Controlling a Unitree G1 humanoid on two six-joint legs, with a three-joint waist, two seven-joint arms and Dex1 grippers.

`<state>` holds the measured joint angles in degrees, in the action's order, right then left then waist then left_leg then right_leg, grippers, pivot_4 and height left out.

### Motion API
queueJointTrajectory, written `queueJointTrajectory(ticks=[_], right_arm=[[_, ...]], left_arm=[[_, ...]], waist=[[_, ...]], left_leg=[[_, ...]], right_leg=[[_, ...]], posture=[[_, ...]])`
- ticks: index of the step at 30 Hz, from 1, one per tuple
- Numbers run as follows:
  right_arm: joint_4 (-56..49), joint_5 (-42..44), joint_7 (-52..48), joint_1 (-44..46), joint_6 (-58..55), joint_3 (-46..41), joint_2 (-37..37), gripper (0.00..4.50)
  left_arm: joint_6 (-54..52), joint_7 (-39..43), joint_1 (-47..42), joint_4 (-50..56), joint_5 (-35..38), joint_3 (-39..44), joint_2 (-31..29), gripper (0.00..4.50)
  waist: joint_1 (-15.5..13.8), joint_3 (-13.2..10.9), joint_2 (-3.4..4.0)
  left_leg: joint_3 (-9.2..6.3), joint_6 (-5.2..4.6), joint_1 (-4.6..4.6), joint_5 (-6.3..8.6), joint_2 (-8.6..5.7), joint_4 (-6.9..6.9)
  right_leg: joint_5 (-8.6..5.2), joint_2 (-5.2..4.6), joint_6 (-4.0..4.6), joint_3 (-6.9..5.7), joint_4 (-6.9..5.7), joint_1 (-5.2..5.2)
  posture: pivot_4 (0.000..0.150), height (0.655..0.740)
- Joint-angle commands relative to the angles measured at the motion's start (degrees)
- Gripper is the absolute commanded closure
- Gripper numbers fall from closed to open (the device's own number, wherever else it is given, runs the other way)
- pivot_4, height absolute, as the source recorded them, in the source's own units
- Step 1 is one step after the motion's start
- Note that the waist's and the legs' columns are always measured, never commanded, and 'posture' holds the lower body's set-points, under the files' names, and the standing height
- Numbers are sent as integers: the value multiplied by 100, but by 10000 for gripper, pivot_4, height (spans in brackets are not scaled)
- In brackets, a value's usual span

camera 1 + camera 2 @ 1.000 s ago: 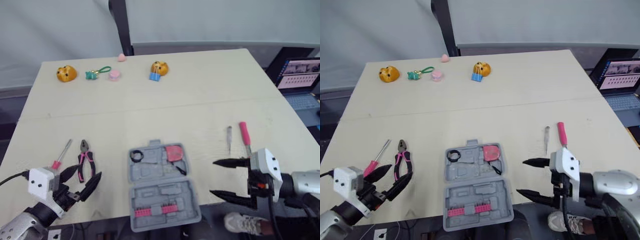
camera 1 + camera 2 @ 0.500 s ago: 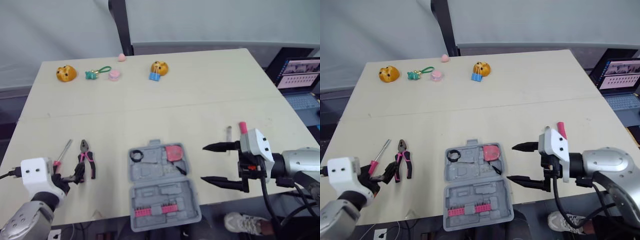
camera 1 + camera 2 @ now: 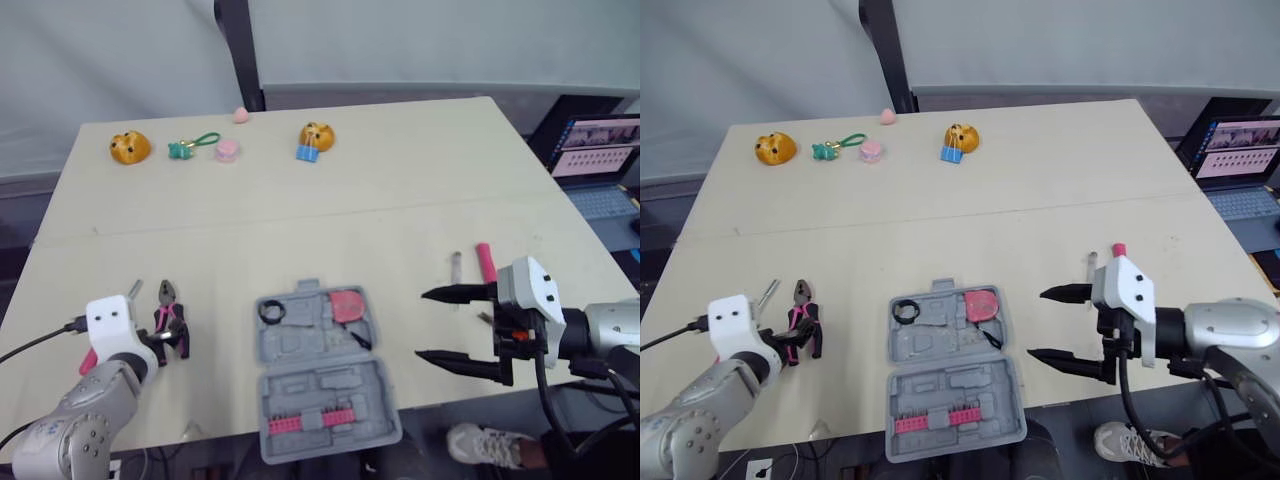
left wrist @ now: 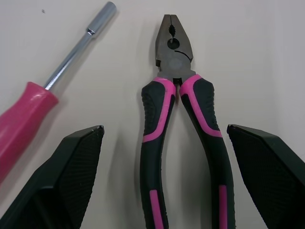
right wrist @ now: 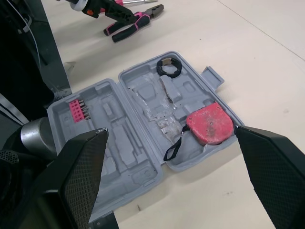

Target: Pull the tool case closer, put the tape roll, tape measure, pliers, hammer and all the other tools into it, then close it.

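Reaching for the pliers (image 4: 155,114) is the step in hand, by the look of it. The left tool (image 4: 163,129) is spread wide, one finger on each outer side of the pink-and-black handles and clear of both; the plier jaws point away from it. A pink-handled driver (image 4: 28,109) lies on the desk (image 3: 300,200) just outside one of its fingers, angled off. The right tool (image 3: 422,324) is also spread and holds nothing. It hovers just off the tool case (image 3: 330,385), with a pink-handled implement (image 3: 485,262) and a thin metal piece (image 3: 456,268) close behind it. The case lies open and flat between the two tools, at the near desk edge. The tape measure (image 3: 348,305) and the black tape roll (image 3: 272,311) sit in its far half, and a pink bit strip (image 3: 310,423) in its near half. Judgement: the case is pulled in and two items are stowed, so most of the loading remains. Next, the left tool needs to drop a little, pinch both handles together so they do not splay, lift, and carry them across to an empty recess. The driver is close but should not be nudged as the fingers come together.
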<state>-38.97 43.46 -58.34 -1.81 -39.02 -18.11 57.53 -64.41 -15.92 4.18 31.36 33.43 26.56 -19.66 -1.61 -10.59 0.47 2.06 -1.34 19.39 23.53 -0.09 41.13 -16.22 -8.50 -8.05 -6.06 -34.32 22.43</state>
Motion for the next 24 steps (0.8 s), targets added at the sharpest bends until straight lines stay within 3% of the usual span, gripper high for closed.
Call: queueJointTrajectory(ticks=[1, 24], right_arm=[[-284, 109, 66, -117, 25, -302, 26, 157], [-635, 185, 422, -592, 33, -564, -46, 157]], left_arm=[[-19, 48, -173, -90, -261, -122, 8, 0], [100, 692, -886, -1156, -1505, -861, -10, 0]], waist=[[3, 0, -3], [-93, 6, 5]], left_leg=[[0, 0, 0, 0, 0, 0], [-4, 27, -17, -28, 13, -4]], right_leg=[[0, 0, 0, 0, 0, 0], [1, -6, 0, 7, -9, 2]], posture=[[1500, 7155], [1500, 7155]])
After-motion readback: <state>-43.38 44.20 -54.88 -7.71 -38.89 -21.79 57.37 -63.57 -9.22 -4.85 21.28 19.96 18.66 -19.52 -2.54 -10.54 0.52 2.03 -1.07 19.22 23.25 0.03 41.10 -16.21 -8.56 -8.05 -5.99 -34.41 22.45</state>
